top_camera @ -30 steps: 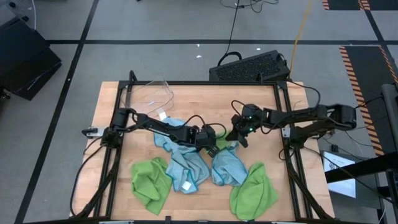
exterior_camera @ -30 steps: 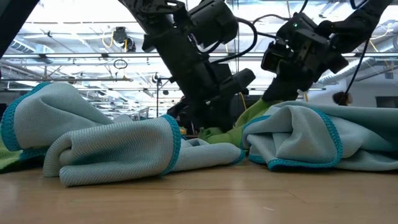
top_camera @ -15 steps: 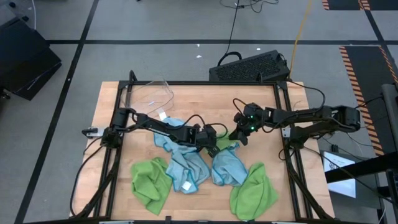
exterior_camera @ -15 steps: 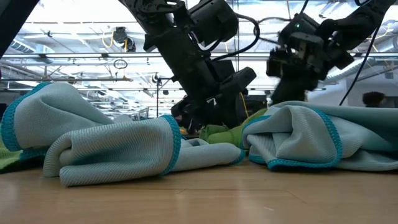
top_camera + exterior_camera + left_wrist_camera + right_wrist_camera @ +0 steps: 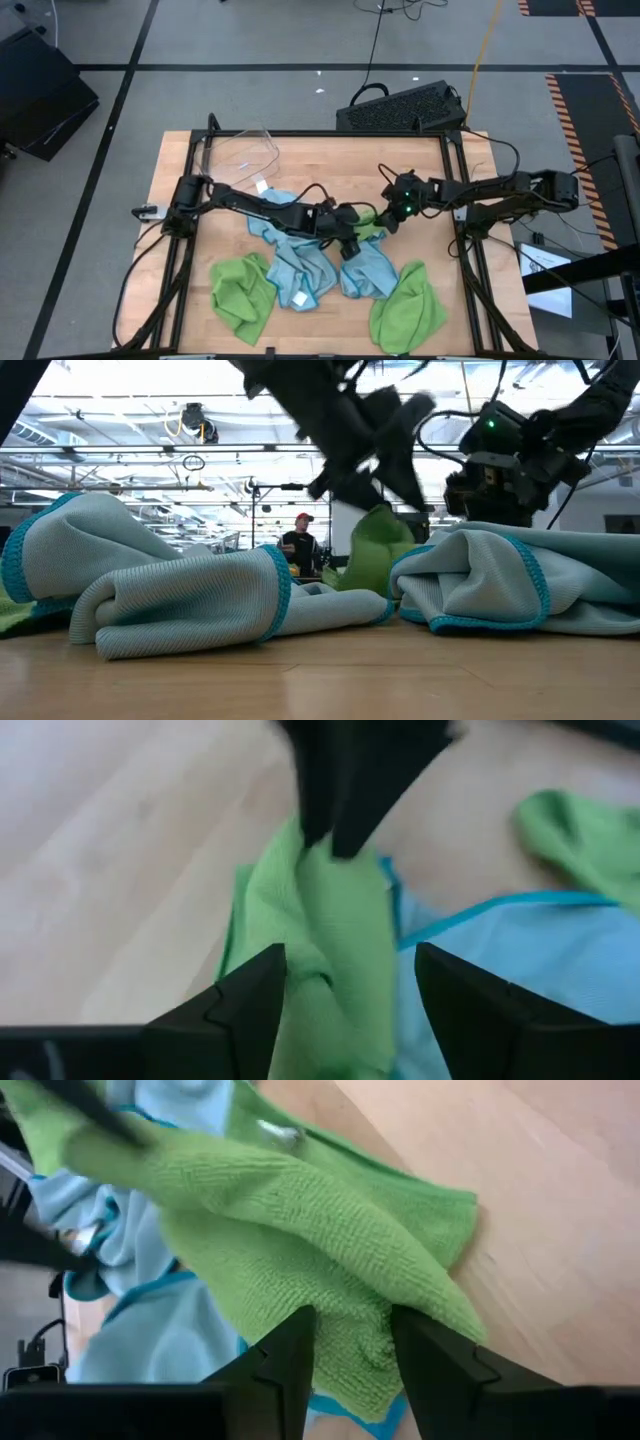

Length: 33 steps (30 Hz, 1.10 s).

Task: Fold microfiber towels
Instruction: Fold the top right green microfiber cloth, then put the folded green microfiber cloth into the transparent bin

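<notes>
Both grippers are meeting over a bunched lime green towel [image 5: 368, 222] mid-tabletop [image 5: 330, 170].
The left gripper [image 5: 345, 985] and right gripper [image 5: 350, 1342] are standing parted over it; actual contact is hard to make out. Blue towels [image 5: 180, 595] are blocking the low view.

Both my arms reach in to meet at the green towel near the table's middle.

My left arm stretches low across from the table's left side, its gripper [image 5: 352, 238] over the green towel [image 5: 367, 222], fingers [image 5: 232, 1010] parted with the cloth bunched beneath them. My right arm comes in from the right side, bent at the elbow, its gripper [image 5: 392, 218] at the same towel's far edge, fingers [image 5: 290, 1360] spread apart astride the cloth.
</notes>
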Motion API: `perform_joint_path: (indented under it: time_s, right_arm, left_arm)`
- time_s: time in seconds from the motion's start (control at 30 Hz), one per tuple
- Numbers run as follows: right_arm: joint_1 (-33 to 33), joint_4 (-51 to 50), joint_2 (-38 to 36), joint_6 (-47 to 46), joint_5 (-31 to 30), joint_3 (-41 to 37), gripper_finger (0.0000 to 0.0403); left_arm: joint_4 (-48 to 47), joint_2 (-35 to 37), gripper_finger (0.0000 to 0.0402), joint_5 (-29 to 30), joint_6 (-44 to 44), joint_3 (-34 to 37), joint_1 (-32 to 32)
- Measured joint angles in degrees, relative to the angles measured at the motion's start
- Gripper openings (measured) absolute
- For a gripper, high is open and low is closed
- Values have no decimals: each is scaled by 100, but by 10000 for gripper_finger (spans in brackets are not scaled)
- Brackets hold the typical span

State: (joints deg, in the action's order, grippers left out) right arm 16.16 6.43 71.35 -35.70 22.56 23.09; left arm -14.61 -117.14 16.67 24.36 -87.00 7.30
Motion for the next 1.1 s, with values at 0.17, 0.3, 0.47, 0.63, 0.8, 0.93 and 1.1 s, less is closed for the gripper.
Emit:
perform_joint_path:
  time_s: [0.17, 0.3, 0.47, 0.63, 0.8, 0.93, 1.1]
  right_arm:
    - [-11, 66, 7, -33, 26, -100, 131]
    - [-11, 148, 4, -57, 152, -102, 131]
    - [-11, 270, 4, -100, 143, -102, 130]
    - [0, 238, 4, -80, 147, -103, 130]
    - [0, 242, 4, -109, 101, -102, 130]
    - [0, 240, 4, -114, -11, -102, 130]
    - [26, 239, 4, -116, -8, -102, 130]
  left_arm:
    - [250, -94, 228, 519, -515, -114, 169]
    - [-128, -144, 228, 869, -518, -107, 184]
    - [233, -384, 228, 409, -816, -53, 122]
    - [573, -716, 228, 37, -1325, -32, 24]
    - [310, -799, 243, 552, -1389, -29, -28]
    - [434, -863, 269, 267, -1566, -58, -61]
    - [238, -1023, 292, 167, -1441, -33, -32]
